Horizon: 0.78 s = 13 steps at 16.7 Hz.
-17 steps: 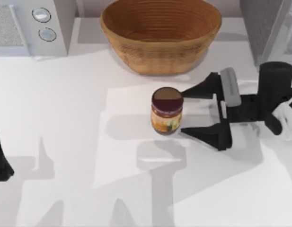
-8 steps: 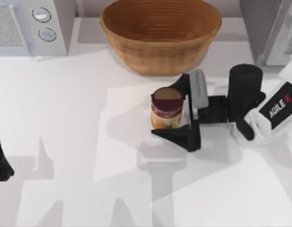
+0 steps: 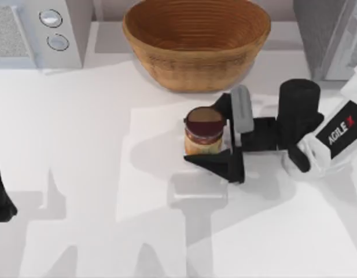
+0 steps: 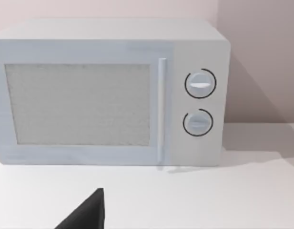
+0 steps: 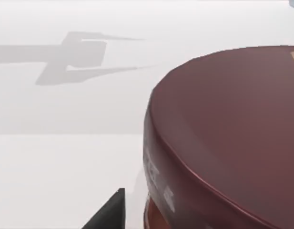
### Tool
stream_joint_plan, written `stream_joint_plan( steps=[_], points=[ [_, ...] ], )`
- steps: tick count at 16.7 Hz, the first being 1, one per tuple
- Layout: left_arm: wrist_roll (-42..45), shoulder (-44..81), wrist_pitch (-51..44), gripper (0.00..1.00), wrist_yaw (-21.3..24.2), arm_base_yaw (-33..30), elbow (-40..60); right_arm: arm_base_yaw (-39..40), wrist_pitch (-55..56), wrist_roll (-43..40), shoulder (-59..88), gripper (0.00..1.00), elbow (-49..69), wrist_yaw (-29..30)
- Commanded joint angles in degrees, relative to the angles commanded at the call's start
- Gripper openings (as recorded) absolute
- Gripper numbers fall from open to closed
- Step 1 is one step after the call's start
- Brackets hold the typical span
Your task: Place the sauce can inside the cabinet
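The sauce can point(image 3: 205, 134), a small upright cylinder with a dark maroon round lid and an orange-yellow label, stands on the white counter point(image 3: 80, 145) near its middle, just in front of the large woven brown basket point(image 3: 196, 41). The black two-finger right end effector point(image 3: 220, 133) reaches in from the top view's right and brackets the can: one finger lies along the can's far side, toward the basket, and the other along its near side, low against the label. Both fingers sit close against the can and appear to touch it, so the end effector is narrowed to about the can's width. In the right wrist view the maroon lid point(image 5: 228, 133) looms large, with a black finger tip point(image 5: 108, 212) just beside it. The grey speckled cabinet point(image 3: 328, 35) stands at the far right corner of the counter, well apart from the can. The white appliance with two round dials point(image 4: 113, 90) stands at the far left corner. The left arm point(image 3: 0, 191) is parked at the left edge.
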Motion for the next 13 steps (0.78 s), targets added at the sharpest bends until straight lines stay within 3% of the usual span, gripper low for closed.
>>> stream_joint_plan(
  steps=[9, 13],
  points=[
    [0.0, 0.0, 0.0, 1.0, 0.0, 0.0, 0.0, 0.0, 0.0, 0.0, 0.0, 0.02, 0.0, 0.0],
    [0.0, 0.0, 0.0, 1.0, 0.0, 0.0, 0.0, 0.0, 0.0, 0.0, 0.0, 0.0, 0.0, 0.0]
  ],
)
